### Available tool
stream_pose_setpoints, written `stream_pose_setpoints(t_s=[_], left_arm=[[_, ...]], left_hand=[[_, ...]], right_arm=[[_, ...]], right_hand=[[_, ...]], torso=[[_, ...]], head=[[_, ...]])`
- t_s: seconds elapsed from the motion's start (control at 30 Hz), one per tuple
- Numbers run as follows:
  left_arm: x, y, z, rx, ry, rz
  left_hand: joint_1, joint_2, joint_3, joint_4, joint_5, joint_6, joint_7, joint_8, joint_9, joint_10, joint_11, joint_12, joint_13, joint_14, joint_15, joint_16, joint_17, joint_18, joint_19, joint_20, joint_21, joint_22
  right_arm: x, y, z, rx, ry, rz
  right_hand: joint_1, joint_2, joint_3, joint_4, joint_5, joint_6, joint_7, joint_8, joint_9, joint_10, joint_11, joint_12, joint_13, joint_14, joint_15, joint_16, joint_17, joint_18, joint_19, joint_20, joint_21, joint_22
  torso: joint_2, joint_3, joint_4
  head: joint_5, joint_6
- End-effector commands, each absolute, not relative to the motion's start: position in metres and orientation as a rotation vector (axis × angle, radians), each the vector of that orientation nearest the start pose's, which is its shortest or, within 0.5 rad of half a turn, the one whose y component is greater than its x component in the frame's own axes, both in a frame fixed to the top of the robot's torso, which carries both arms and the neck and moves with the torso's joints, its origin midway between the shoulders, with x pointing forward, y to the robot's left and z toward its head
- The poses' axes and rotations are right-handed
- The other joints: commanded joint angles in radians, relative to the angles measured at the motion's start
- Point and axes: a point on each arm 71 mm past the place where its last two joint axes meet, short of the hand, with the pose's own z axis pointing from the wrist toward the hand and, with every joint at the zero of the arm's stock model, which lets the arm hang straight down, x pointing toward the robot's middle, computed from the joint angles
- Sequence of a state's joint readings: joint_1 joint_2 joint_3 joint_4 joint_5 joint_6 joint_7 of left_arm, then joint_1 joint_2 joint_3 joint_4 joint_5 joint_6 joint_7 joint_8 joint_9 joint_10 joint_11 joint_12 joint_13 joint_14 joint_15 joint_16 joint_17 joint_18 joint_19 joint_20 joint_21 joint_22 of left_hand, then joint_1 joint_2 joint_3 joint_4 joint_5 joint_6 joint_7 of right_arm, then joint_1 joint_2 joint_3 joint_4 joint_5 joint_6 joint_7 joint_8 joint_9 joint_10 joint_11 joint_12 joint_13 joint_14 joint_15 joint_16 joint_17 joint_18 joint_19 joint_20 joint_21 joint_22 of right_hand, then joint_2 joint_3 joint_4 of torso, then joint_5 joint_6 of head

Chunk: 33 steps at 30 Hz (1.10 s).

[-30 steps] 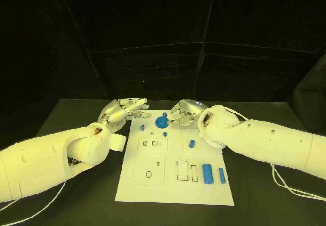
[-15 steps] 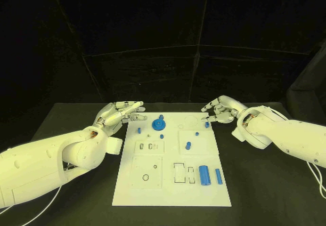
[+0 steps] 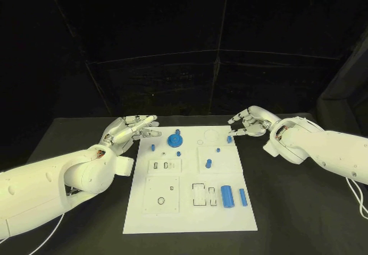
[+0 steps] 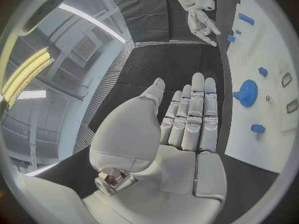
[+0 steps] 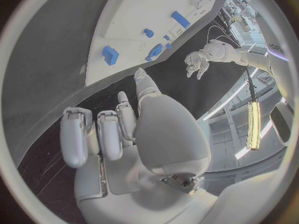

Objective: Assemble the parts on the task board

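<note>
The white task board (image 3: 192,218) lies in the middle of the table. At its far end a blue gear (image 3: 175,141) stands with small blue pegs around it, one of them (image 3: 228,139) near my right hand. A thick blue cylinder (image 3: 227,195) and a blue bar (image 3: 242,197) lie near its right edge. My left hand (image 3: 132,127) hovers by the far left corner, fingers straight and together, holding nothing; its wrist view shows the gear (image 4: 247,93) beside it. My right hand (image 3: 249,122) hangs off the far right corner, fingers loosely bent, nothing in it.
Black table (image 3: 307,212) surrounds the board on all sides. Several empty slots (image 3: 203,194) sit in the board's near half. In the right wrist view the board (image 5: 143,10) lies beyond my fingers (image 5: 81,134), with my left hand (image 5: 199,62) farther off.
My right hand has drawn back from the gear to the board's far right corner, leaving the gear standing. The left hand has hardly moved. The camera has shifted slightly.
</note>
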State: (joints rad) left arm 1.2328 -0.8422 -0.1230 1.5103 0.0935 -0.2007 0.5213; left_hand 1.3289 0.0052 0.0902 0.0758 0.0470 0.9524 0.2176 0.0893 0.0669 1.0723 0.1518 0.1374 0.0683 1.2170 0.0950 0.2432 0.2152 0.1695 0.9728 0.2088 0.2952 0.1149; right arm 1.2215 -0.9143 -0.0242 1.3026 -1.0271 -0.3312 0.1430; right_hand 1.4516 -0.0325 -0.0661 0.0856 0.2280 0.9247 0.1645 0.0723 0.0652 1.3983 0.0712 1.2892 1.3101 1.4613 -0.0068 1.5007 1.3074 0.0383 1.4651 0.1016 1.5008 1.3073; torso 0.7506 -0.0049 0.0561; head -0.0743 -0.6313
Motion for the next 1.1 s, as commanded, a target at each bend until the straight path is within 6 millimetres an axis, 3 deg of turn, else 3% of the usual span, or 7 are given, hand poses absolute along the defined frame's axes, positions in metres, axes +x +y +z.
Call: stream_pose_setpoints(t_s=[0.03, 0.17, 0.63, 1.1], left_arm=[[0.486, 0.210, -0.185, -1.116, 1.370, -1.709], [0.486, 0.210, -0.185, -1.117, 1.369, -1.707], [0.487, 0.211, -0.186, -1.119, 1.369, -1.704], [0.488, 0.212, -0.187, -1.121, 1.370, -1.699]], left_hand=[[-0.001, 0.009, -0.001, -0.007, 0.004, 0.007, 0.003, -0.001, 0.001, 0.006, 0.003, -0.002, 0.000, 0.002, -0.001, -0.004, 0.001, 0.015, 0.004, -0.001, -0.002, -0.001], [-0.001, 0.009, -0.001, -0.007, 0.004, 0.007, 0.003, -0.001, 0.001, 0.006, 0.003, -0.002, 0.000, 0.002, -0.001, -0.004, 0.001, 0.015, 0.004, -0.001, -0.002, -0.001], [-0.001, 0.010, -0.001, -0.008, 0.004, 0.008, 0.002, 0.000, 0.001, 0.008, 0.002, -0.002, 0.000, 0.002, -0.002, -0.005, 0.002, 0.015, 0.005, -0.001, -0.003, -0.002], [-0.001, 0.010, -0.001, -0.009, 0.004, 0.008, 0.002, -0.001, 0.001, 0.008, 0.002, -0.002, 0.000, 0.002, -0.002, -0.005, 0.002, 0.015, 0.005, -0.001, -0.003, -0.002]], right_arm=[[0.524, -0.307, -0.174, 0.207, 1.609, 0.751], [0.526, -0.311, -0.176, 0.200, 1.619, 0.732], [0.524, -0.309, -0.191, 0.170, 1.676, 0.712], [0.524, -0.304, -0.202, 0.160, 1.708, 0.699]], right_hand=[[0.009, -0.004, -0.001, -0.007, 0.005, -0.009, 0.000, -0.005, -0.001, -0.005, 0.002, -0.006, -0.006, 0.076, 0.004, -0.004, 0.113, 0.004, -0.005, 0.005, -0.007, 0.070], [0.009, -0.004, -0.002, -0.008, 0.005, -0.012, 0.000, -0.006, -0.001, -0.006, 0.003, -0.006, -0.006, 0.076, 0.005, -0.004, 0.113, 0.004, -0.006, 0.006, -0.007, 0.069], [0.009, -0.005, -0.003, -0.010, 0.005, -0.014, 0.001, -0.006, -0.001, -0.006, 0.004, -0.006, -0.006, 0.076, 0.005, -0.003, 0.114, 0.004, -0.006, 0.006, -0.008, 0.069], [0.020, 0.012, 0.004, -0.022, 0.004, 0.001, -0.001, 0.004, 0.003, 0.004, 0.002, 0.007, 0.006, 0.081, 0.005, 0.006, 0.133, 0.001, 0.005, 0.006, 0.000, 0.086]], torso=[[0.000, -0.0011, 0.0012], [-0.001, -0.0040, 0.0032], [0.000, -0.0043, 0.0000], [-0.001, -0.0043, 0.0023]], head=[[0.002, -0.002], [0.002, -0.006], [-0.001, -0.012], [-0.003, -0.016]])
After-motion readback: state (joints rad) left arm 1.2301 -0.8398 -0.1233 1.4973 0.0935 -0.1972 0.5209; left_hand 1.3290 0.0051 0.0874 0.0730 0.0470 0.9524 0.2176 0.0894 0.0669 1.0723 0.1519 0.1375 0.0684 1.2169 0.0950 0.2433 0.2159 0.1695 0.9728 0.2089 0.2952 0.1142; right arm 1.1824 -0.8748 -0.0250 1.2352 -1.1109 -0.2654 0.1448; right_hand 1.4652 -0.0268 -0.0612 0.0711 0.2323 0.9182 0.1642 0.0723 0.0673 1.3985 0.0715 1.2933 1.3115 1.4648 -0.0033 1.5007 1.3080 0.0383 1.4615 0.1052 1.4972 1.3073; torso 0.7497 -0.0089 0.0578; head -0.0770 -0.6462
